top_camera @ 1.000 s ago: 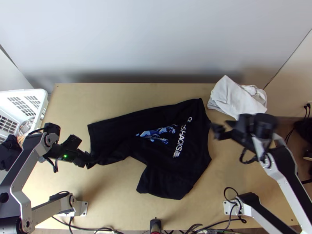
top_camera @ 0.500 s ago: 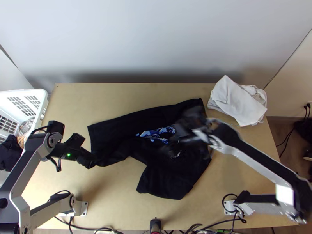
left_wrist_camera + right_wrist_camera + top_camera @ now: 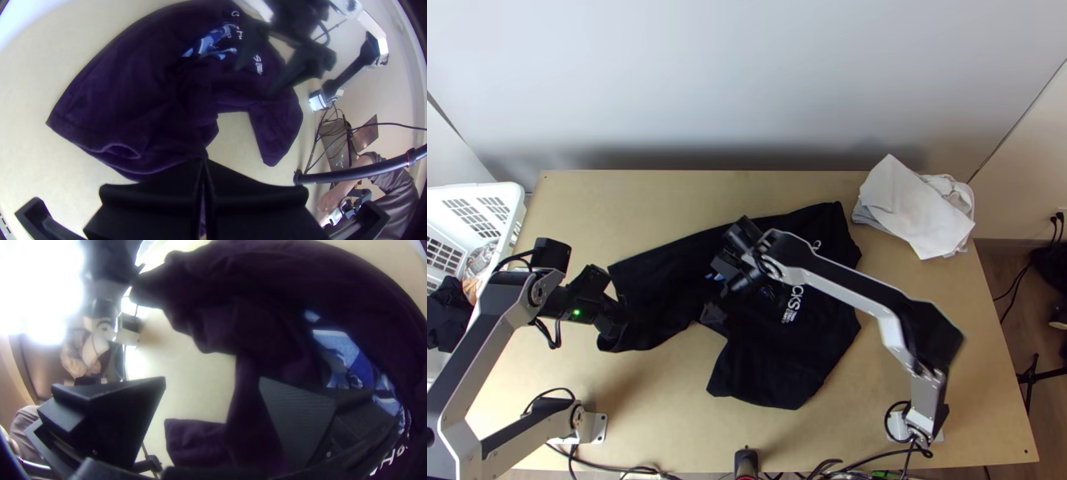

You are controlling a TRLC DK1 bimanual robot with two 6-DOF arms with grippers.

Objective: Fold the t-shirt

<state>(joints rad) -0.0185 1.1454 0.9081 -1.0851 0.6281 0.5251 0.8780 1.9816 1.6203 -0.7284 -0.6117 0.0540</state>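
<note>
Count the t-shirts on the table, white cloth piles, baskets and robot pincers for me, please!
Black cloth t-shirt with blue print: 1
White cloth pile: 1
White plastic slatted basket: 1
Black flat-fingered pincers, left pincer and right pincer: 2
Total: 5

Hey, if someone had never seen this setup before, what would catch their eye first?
Probably the black t-shirt sprawled across the middle of the table, with its blue-and-white picture. Next, the right arm spanning it with open jaws, while the left arm's jaws pinch its edge at the left. Then the white cloths at the far right corner.
</note>
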